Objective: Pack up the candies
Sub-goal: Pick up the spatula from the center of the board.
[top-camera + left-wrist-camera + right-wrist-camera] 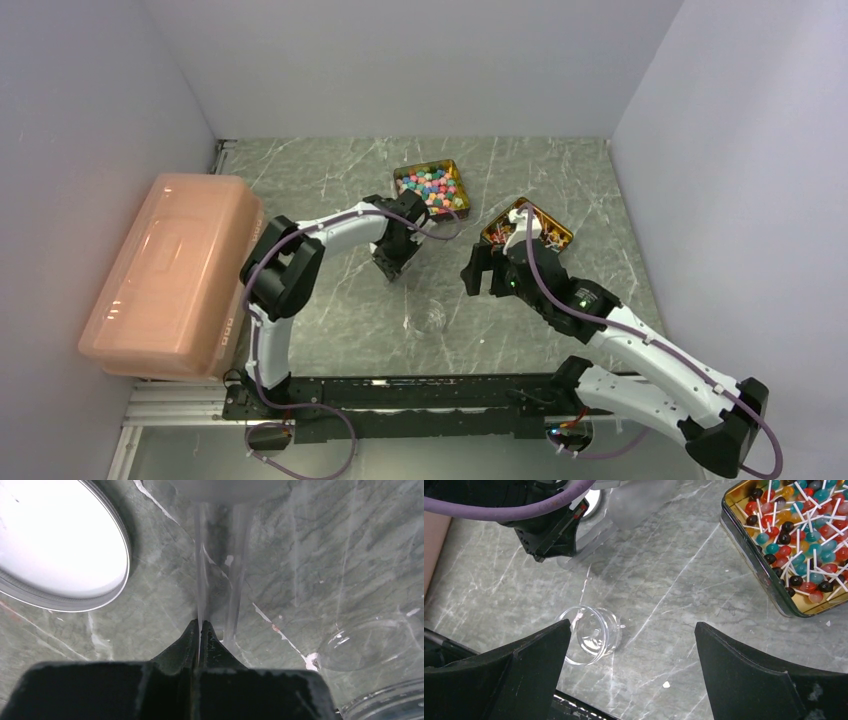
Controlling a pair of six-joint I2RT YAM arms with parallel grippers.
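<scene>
Clear scoop [201, 570], pinched by its thin handle in my left tool [200, 624], could twist and spill candies [432, 187] lying in the tin [397, 176] near the far edge of the desk [330, 300]; right tool [632, 625] gapes empty.

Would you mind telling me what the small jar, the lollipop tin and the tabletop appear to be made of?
Jar: clear glossy plastic or glass; the surface beneath shows through it.
Tin: thin metal, shiny gold, with a mirror-like wall.
Tabletop: grey-green stone or marble-print laminate, with white veins and a faint sheen.
</scene>
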